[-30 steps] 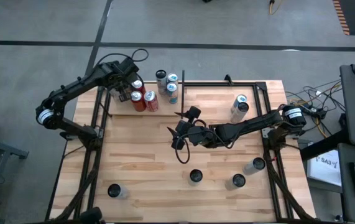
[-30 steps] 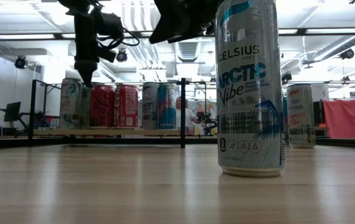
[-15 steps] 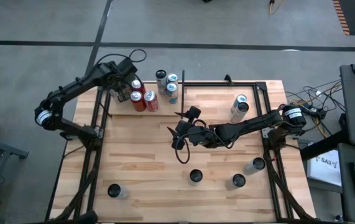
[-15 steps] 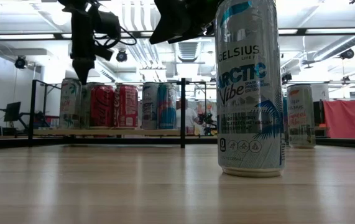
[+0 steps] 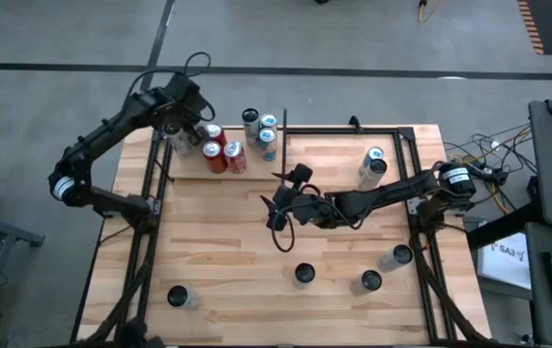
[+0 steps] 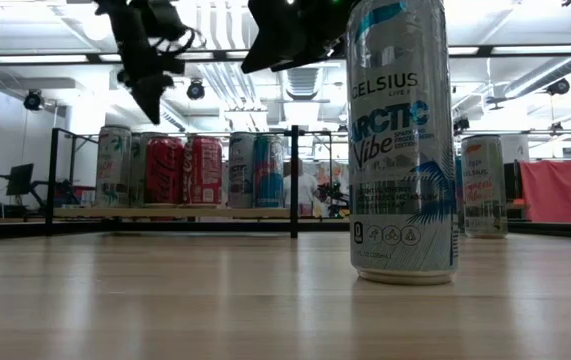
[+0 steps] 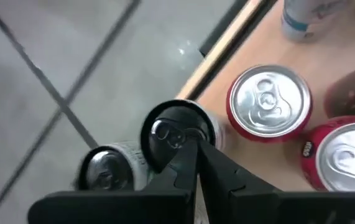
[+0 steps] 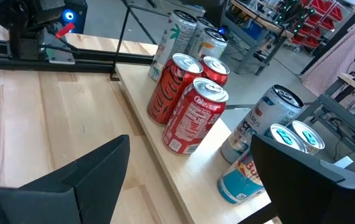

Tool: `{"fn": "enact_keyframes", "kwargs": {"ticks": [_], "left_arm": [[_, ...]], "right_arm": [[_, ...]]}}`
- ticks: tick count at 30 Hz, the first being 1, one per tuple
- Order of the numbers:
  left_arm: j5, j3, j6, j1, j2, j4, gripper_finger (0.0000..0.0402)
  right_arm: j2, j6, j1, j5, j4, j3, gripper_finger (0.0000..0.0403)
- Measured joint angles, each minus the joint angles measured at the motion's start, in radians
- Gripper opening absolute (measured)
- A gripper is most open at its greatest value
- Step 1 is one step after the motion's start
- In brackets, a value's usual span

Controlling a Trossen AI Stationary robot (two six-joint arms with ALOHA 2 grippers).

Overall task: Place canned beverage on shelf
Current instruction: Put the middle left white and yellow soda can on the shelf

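Cans in red and pale aluminium (image 5: 225,155) are standing in a row on the pale plywood shelf (image 5: 190,165) at the table's far left corner. I'm seeing my left gripper (image 5: 181,136) hovering above them, fingers pressed together and holding nothing. My right gripper (image 5: 276,200) is hanging spread wide over mid-table.

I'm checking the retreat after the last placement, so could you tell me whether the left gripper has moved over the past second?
Yes. In the high view the left gripper, shut and empty, has drawn back slightly toward the shelf's far edge, and risen.
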Motion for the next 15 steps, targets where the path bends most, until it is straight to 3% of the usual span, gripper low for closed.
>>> {"fn": "enact_keyframes", "kwargs": {"ticks": [3, 15], "left_arm": [[0.055, -0.002, 0.005, 0.042, 0.036, 0.0, 0.0], [0.065, 0.009, 0.041, 0.054, 0.06, -0.041, 0.0]], "right_arm": [[0.0, 0.001, -0.004, 0.0, 0.0, 0.0, 0.0325], [0.0, 0.002, -0.01, -0.003, 0.0, 0.0, 0.0325]]}}
